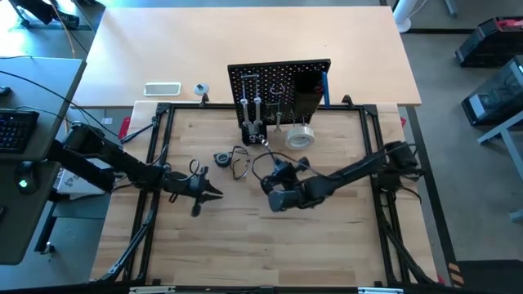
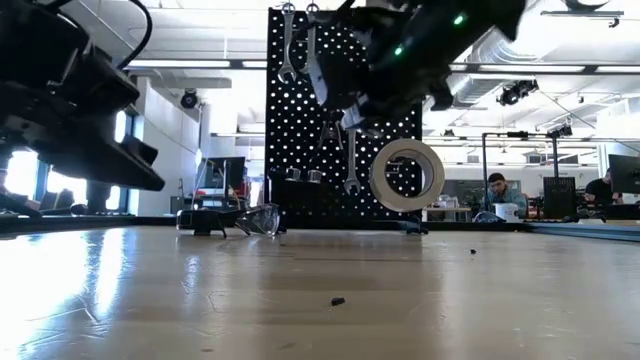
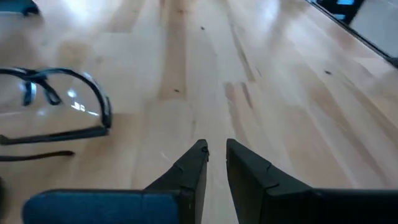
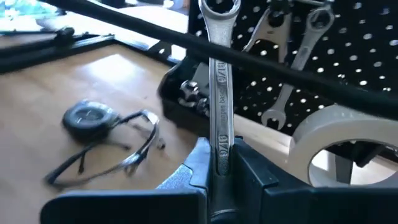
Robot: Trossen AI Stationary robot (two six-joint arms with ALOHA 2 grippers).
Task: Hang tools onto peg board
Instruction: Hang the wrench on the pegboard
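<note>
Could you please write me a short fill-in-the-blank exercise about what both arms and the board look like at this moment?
1. The right hand is shut on a silver ____, held with its ring end pointing toward the peg board.
2. The left hand holds ____ above the bare wooden table.
3. On the table near the left hand lies a pair of clear safety ____.
4. A pale tape roll hangs on the ____.

Missing words: wrench; nothing; glasses; peg board

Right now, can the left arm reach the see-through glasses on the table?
Probably yes. The left gripper is empty, fingers nearly together, and the glasses lie close by on bare wood, nothing between. It would need to open its fingers first.
</note>
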